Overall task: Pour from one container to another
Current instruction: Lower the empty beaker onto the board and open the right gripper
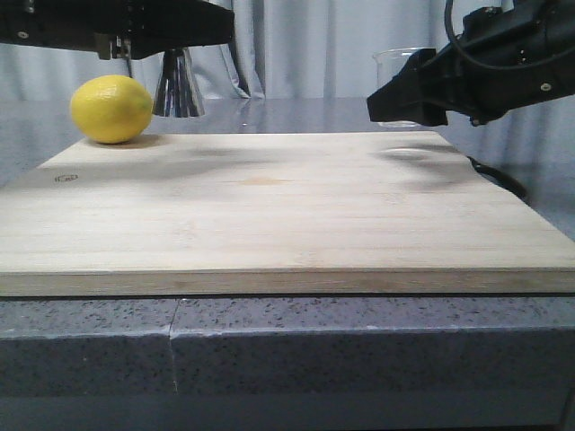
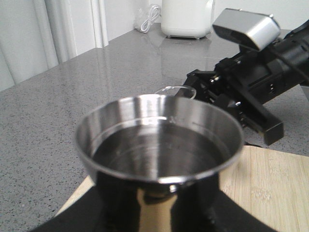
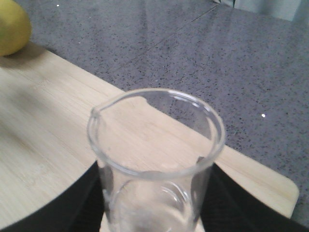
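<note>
My left gripper [image 2: 157,210] is shut on a steel jigger [image 2: 159,140], whose cup seems to hold clear liquid. In the front view the jigger [image 1: 180,85] is held up near the back left of the wooden board [image 1: 287,206], in the left gripper [image 1: 148,40]. My right gripper [image 3: 154,208] is shut on a small clear glass beaker [image 3: 157,154] with a pouring lip, and the beaker looks empty. The beaker [image 1: 395,61] is upright at the back right, partly hidden by the right gripper [image 1: 404,99]. Its rim [image 2: 175,90] shows just beyond the jigger.
A yellow lemon [image 1: 111,109] lies on the board's back left corner, close to the jigger, and the lemon [image 3: 12,26] also shows in the right wrist view. Grey speckled counter [image 1: 359,350] surrounds the board. A white appliance [image 2: 186,18] stands far back. A black cable [image 1: 503,178] trails off the board's right edge.
</note>
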You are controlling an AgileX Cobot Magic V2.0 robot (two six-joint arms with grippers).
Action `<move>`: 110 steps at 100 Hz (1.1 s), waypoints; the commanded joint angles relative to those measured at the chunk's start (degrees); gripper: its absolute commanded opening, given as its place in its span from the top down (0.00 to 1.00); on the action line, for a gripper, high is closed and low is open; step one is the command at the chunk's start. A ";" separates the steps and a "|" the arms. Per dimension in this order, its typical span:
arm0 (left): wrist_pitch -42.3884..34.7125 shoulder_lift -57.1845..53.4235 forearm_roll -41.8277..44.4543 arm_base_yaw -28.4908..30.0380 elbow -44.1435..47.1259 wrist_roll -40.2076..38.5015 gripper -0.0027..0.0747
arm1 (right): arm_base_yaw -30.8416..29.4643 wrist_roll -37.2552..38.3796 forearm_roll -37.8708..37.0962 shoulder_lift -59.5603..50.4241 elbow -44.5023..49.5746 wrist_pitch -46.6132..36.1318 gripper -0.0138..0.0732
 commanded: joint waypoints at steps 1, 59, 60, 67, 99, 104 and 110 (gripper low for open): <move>5.11 -2.88 -5.68 -0.56 -1.75 -0.48 0.70 | -0.26 -1.76 1.07 -0.61 -2.66 -4.12 0.47; 5.11 -2.88 -5.68 -0.56 -1.75 -0.48 0.70 | -0.26 -6.65 0.68 1.91 -3.43 -1.91 0.33; 5.11 -2.88 -5.68 -0.56 -1.75 -0.48 0.70 | -0.26 -6.65 0.68 1.91 -3.43 -1.80 0.33; 5.11 -2.88 -5.68 -0.56 -1.75 -0.48 0.70 | -0.26 -6.52 0.68 1.91 -3.43 -1.07 0.30; 5.11 -2.88 -5.68 -0.56 -1.75 -0.48 0.70 | 0.78 19.09 -11.71 -6.50 -2.21 9.60 0.15; 5.11 -2.88 -5.68 -0.56 -1.75 -0.48 0.70 | 1.18 25.89 -17.08 -8.06 -1.61 10.38 0.15; 5.11 -2.88 -5.68 -0.56 -1.75 -0.48 0.70 | 1.27 33.49 -23.10 -10.02 -1.14 11.05 0.15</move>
